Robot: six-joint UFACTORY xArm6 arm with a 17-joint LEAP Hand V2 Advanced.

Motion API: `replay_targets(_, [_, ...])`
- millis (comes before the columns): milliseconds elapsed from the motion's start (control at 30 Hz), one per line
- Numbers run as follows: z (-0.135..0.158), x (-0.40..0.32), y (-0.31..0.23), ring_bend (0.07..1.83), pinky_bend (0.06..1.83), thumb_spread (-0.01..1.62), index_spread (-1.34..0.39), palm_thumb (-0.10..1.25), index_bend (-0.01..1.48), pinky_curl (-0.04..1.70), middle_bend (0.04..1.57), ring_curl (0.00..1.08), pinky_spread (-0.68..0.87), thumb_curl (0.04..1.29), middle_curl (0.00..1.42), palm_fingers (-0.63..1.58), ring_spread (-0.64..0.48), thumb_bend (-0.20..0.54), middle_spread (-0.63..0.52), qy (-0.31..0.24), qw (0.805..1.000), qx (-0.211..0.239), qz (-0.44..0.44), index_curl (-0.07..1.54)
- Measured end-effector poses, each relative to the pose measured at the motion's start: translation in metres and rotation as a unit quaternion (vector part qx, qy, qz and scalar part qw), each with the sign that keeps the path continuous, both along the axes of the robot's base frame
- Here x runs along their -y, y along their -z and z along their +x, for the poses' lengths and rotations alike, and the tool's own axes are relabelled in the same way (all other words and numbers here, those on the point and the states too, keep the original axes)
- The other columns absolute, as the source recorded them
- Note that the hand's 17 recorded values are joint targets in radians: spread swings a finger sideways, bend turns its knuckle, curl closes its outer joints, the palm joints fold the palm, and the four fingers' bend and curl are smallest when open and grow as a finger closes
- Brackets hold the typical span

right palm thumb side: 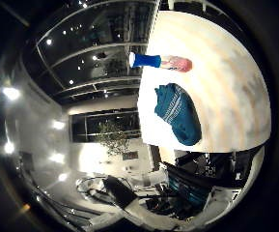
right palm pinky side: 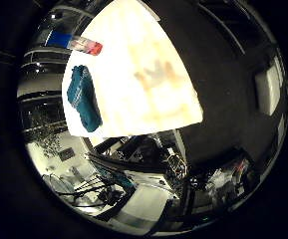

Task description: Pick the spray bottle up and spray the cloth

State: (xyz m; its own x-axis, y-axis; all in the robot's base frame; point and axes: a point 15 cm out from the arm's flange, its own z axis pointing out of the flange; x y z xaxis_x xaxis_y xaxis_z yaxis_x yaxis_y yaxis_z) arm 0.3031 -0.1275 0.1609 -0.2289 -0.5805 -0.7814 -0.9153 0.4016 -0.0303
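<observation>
Bottle (right palm thumb side: 159,62) blue-topped, pinkish body, standing beside teal cloth (right palm thumb side: 178,114)

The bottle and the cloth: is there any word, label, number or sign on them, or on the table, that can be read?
Nothing can be read in either view.
Bottle: blue and pink parts, no print to be made out; any label is too small and blurred.
Cloth: teal with pale stripes, no text.
Table: pale top, no writing or sign visible.
</observation>
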Motion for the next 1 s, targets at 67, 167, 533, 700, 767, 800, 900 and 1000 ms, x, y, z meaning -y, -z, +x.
replay_targets(67, [0.007, -0.002, 0.002, 0.29, 0.35, 0.86, -0.25, 0.26, 0.13, 0.45, 0.22, 0.26, 0.38, 0.3, 0.34, -0.01, 0.22, -0.033, 0.17, 0.002, 1.0, 0.013, 0.011, 0.24])
replay_targets(167, [0.022, -0.008, 0.003, 0.3, 0.36, 0.87, -0.24, 0.27, 0.14, 0.42, 0.23, 0.26, 0.38, 0.31, 0.34, 0.0, 0.22, -0.028, 0.16, 0.011, 0.999, 0.043, 0.029, 0.23])
replay_targets(533, [0.074, -0.041, 0.018, 0.32, 0.38, 0.9, -0.22, 0.32, 0.15, 0.36, 0.23, 0.27, 0.38, 0.31, 0.33, 0.03, 0.21, -0.031, 0.16, -0.006, 0.993, 0.086, 0.079, 0.24])
replay_targets(700, [0.099, -0.053, 0.021, 0.33, 0.39, 0.9, -0.21, 0.33, 0.15, 0.35, 0.22, 0.27, 0.38, 0.31, 0.33, 0.03, 0.2, -0.032, 0.16, -0.017, 0.992, 0.094, 0.087, 0.24])
replay_targets(767, [0.11, -0.057, 0.023, 0.33, 0.39, 0.9, -0.21, 0.33, 0.15, 0.34, 0.22, 0.27, 0.38, 0.3, 0.33, 0.04, 0.2, -0.032, 0.16, -0.024, 0.992, 0.097, 0.081, 0.25])
replay_targets(800, [0.114, -0.058, 0.024, 0.33, 0.39, 0.9, -0.21, 0.33, 0.15, 0.34, 0.22, 0.27, 0.37, 0.3, 0.33, 0.04, 0.2, -0.032, 0.16, -0.026, 0.992, 0.097, 0.079, 0.25])
replay_targets(900, [0.127, -0.064, 0.024, 0.33, 0.39, 0.9, -0.21, 0.34, 0.15, 0.33, 0.22, 0.27, 0.36, 0.3, 0.33, 0.05, 0.2, -0.031, 0.16, -0.032, 0.991, 0.101, 0.081, 0.25])
replay_targets(1000, [0.139, -0.074, 0.026, 0.34, 0.39, 0.91, -0.2, 0.34, 0.15, 0.33, 0.21, 0.27, 0.36, 0.3, 0.33, 0.05, 0.2, -0.03, 0.15, -0.038, 0.99, 0.104, 0.087, 0.25])
